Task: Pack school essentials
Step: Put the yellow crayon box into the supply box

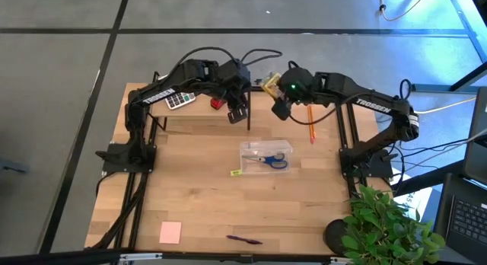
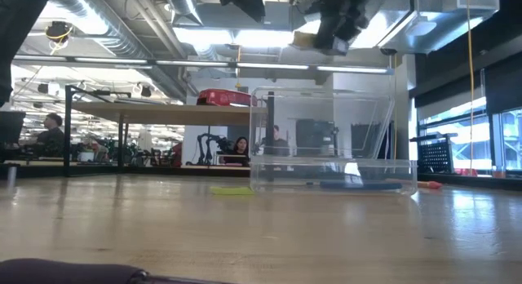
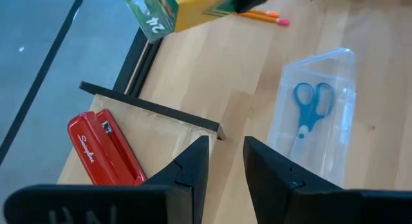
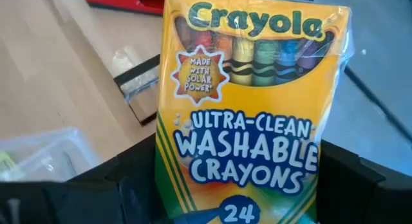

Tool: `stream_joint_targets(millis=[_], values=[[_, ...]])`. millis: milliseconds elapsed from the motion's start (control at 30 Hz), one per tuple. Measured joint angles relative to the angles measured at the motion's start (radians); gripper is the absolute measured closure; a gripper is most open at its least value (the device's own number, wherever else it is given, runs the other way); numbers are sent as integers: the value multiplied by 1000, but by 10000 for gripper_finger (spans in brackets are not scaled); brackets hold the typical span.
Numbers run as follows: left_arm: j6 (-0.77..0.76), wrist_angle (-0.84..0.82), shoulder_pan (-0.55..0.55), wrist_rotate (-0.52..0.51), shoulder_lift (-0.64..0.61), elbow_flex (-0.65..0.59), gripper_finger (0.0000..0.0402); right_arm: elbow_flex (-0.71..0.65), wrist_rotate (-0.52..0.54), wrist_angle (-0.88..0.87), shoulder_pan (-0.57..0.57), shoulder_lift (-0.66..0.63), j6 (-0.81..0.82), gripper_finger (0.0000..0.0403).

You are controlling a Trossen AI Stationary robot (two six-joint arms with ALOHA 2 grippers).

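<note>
So right now I've got the crayon box (image 4: pixel 248 108) clamped in my right claw (image 1: pixel 283 105), jaws spread wide around its sides, and it's up in the air over the far part of the table (image 1: pixel 198 196), not resting on anything. The label faces my wrist camera, so the grip looks square enough.

My left claw (image 1: pixel 238 113) hangs empty near the far edge, fingers (image 3: pixel 193 169) pinched down to a narrow gap with nothing between them, above the red stapler (image 3: pixel 103 150) on its little raised shelf.

Step in hand, as I read it: carrying the crayons to the clear bin (image 1: pixel 265 154) in the middle of the table. The blue scissors (image 1: pixel 272 160) are already lying inside. Next move needs me to swing toward the middle, line the box up over the opening and lower before letting go. The bin is narrow, so I'd guess the box has to go in along its length and not land on the scissor handles.

Not packed yet: the two orange pencils (image 1: pixel 310 124) near the far right, the yellow block (image 1: pixel 237 172) just beside the bin, the pink notepad (image 1: pixel 170 232) and the dark pen (image 1: pixel 243 239) by the near edge.
</note>
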Motion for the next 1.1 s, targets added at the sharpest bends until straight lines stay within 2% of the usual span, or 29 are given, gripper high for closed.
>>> stream_joint_targets(millis=[200,367,533,800,1100], values=[[0,-5,-46,0,-77,0,312,51,-82,-61,64,0,-76,92],[-5,-27,-82,-7,-135,0,312,66,-89,-118,159,1,-87,92],[1,-27,-130,-6,-145,1,312,66,-149,-130,273,1,-48,92],[54,-20,-206,-1,-145,1,312,65,-148,-125,455,1,31,92],[54,2,-286,116,-145,0,312,52,-140,-104,558,1,55,92]])
